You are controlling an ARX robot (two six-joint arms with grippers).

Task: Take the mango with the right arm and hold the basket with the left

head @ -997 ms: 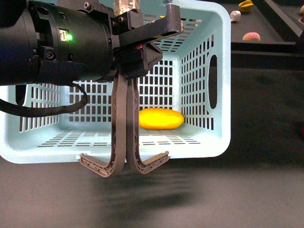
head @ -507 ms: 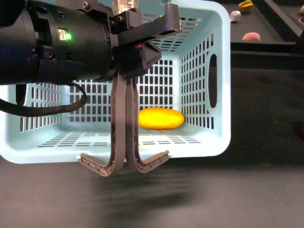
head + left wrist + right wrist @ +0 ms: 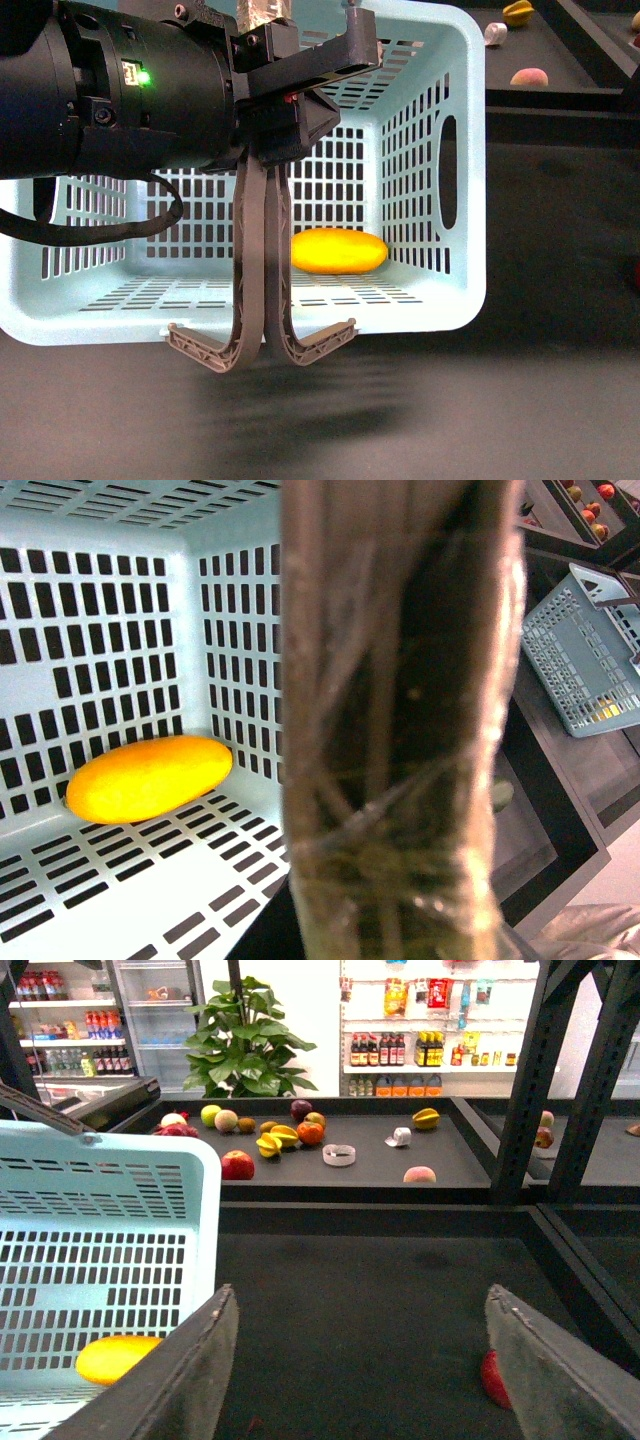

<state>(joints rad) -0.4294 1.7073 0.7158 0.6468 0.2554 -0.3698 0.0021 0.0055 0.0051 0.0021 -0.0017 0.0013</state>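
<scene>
Pale-blue slatted basket (image 3: pixel 463 250) on the dark surface (image 3: pixel 520 400), and the mango (image 3: pixel 338 250) is lying on its side on the basket floor, tucked against the near wall toward the near right corner. Up top, the left arm (image 3: pixel 100 90), green light (image 3: pixel 145 76) glowing and cable (image 3: pixel 90 232) looping beneath it, reaches over the basket. The left gripper (image 3: pixel 262 338) is tilted well off vertical in front of the near wall, its fingers pressed flat together with only the curled tips flaring apart. Whether they have caught any of the rim, I can't tell.

In the left wrist view one blurred finger (image 3: pixel 400 730) fills the middle, with the mango (image 3: pixel 148 778) lying where two walls of the basket (image 3: pixel 100 600) meet.

Over to the right gripper (image 3: pixel 360 1295) — fingers spread wide, over the dark surface just beside the basket (image 3: pixel 100 1220), mango (image 3: pixel 115 1357) in sight inside it. A raised shelf (image 3: pixel 370 1175) beyond carries loose fruit (image 3: pixel 237 1165).
</scene>
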